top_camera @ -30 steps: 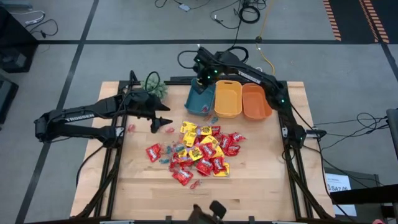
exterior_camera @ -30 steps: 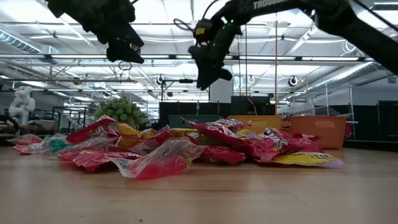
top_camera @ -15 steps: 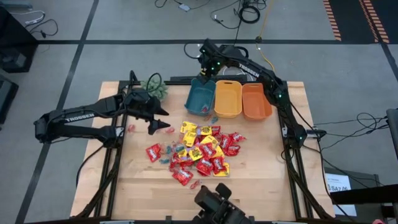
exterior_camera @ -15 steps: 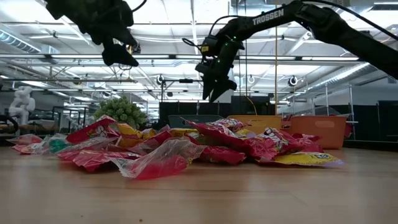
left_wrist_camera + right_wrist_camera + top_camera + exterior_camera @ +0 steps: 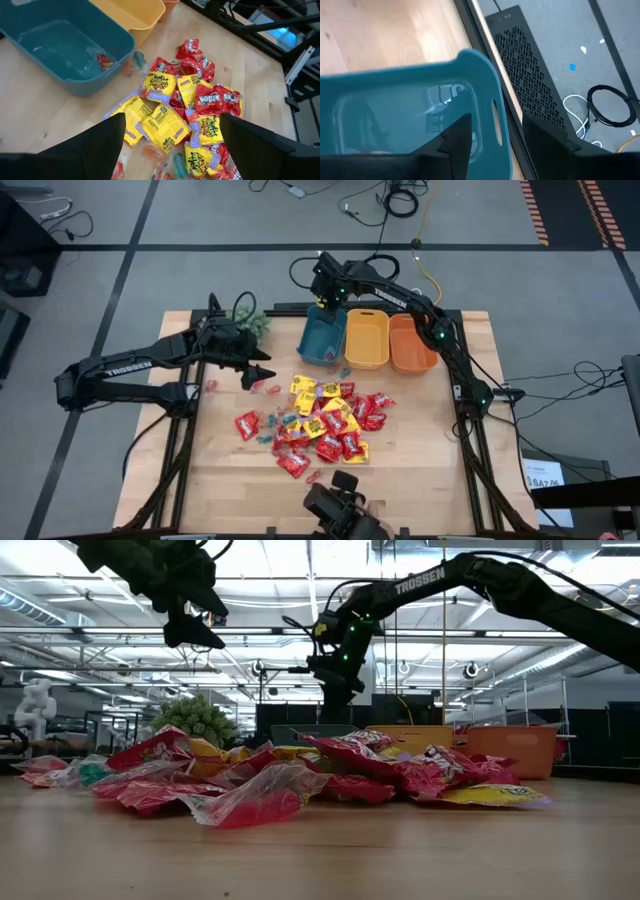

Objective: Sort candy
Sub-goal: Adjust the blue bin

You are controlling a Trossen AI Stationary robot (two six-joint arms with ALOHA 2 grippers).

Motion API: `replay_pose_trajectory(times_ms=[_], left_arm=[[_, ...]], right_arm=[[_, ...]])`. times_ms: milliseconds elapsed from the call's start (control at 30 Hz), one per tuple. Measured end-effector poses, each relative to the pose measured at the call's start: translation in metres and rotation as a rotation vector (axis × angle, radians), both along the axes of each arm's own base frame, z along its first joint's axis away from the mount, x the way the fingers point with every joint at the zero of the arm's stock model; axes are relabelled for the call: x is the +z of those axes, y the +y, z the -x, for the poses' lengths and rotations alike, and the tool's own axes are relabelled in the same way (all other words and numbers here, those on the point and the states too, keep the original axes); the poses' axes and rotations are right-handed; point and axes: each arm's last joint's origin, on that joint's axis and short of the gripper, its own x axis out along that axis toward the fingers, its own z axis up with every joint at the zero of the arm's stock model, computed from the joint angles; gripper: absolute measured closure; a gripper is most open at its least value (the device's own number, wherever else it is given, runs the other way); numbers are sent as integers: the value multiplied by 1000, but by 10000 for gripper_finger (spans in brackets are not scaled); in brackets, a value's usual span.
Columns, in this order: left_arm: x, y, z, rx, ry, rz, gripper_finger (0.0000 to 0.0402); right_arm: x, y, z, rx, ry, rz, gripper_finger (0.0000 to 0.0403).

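Observation:
The candy (image 5: pixel 318 423) lies in a loose heap of red and yellow packets at the table's middle, also seen in the left wrist view (image 5: pixel 192 107) and the low view (image 5: pixel 300 775). A few small pieces lie apart near the left (image 5: pixel 210 386). My left gripper (image 5: pixel 258 372) hangs open and empty above the table, left of the heap (image 5: pixel 172 150). My right gripper (image 5: pixel 322 302) is open at the far end of the teal bin (image 5: pixel 322 340). In the right wrist view (image 5: pixel 500 142) the bin's far end wall stands between its fingers. A clear-wrapped red piece (image 5: pixel 102 60) lies in the teal bin. My right gripper comes slanting down from the far side, with one finger (image 5: pixel 452 137) over the teal bin's inside and the other (image 5: pixel 545 142) outside it. The bin's far end wall with its handle slot (image 5: pixel 497 122) lies between them. I cannot tell whether either finger touches it.
A yellow bin (image 5: pixel 366 338) and an orange bin (image 5: pixel 412 343) stand in a row right of the teal bin at the far edge. A green spiky plant (image 5: pixel 248 318) sits at the far left. A dark device (image 5: pixel 340 515) is at the near edge. Bare wood lies near left and right.
My right gripper has gone down toward the teal bin's far end and rolled about its own line; in the low view its fingertips have come apart. My left gripper has stayed in place.

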Motion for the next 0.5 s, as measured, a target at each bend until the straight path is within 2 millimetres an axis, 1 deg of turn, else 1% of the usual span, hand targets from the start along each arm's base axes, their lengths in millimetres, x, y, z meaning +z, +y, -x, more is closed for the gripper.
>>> replay_pose_trajectory(times_ms=[233, 333, 400, 500], left_arm=[[0, 0, 0, 19, 0, 22, 70], [0, 0, 0, 20, 0, 23, 70], [0, 0, 0, 21, 1, 22, 70], [0, 0, 0, 22, 1, 22, 70]], right_arm=[[-22, -6, 0, 21, 64, -25, 258], [-30, -9, -1, 12, 121, 17, 259], [-33, -10, 0, 4, 162, 57, 259], [-34, -11, 0, 27, 173, 68, 259]])
